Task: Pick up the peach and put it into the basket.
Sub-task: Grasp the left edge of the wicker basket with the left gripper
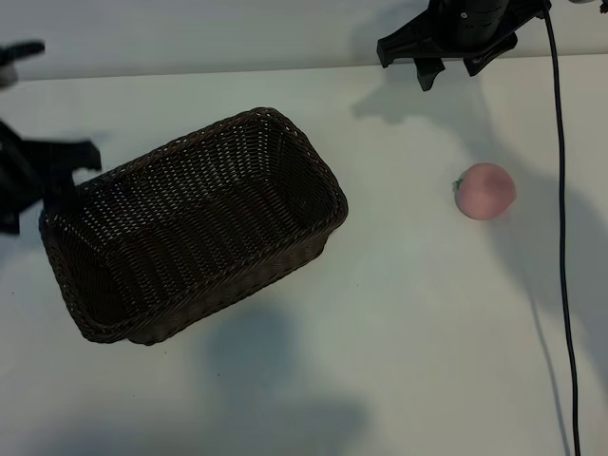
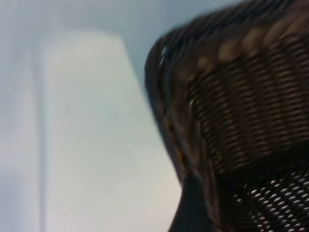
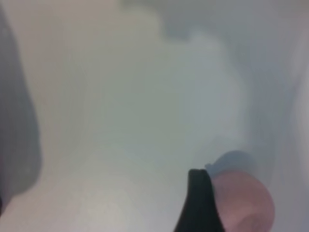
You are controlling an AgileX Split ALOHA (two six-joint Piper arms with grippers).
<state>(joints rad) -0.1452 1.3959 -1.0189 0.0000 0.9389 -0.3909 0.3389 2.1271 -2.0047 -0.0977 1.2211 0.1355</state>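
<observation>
Overhead, you see the peach point(image 1: 485, 191) lying free on the surface point(image 1: 399, 313) near its right edge, well apart from the basket point(image 1: 190, 228), which sits angled toward the left edge. Your right end effector point(image 1: 446, 71) hangs at the far edge above and just beyond the peach, jaws spread and holding nothing, likely lined up for a descent. Your left end effector point(image 1: 57, 176) sits at the basket's left end, also spread and empty as far as this view shows, perhaps there to steady it.

From the left wrist, the basket's braided rim point(image 2: 178, 121) fills the near view.

From the right wrist, one dark fingertip point(image 3: 200, 203) overlaps the peach point(image 3: 244, 200), not yet touching it.
</observation>
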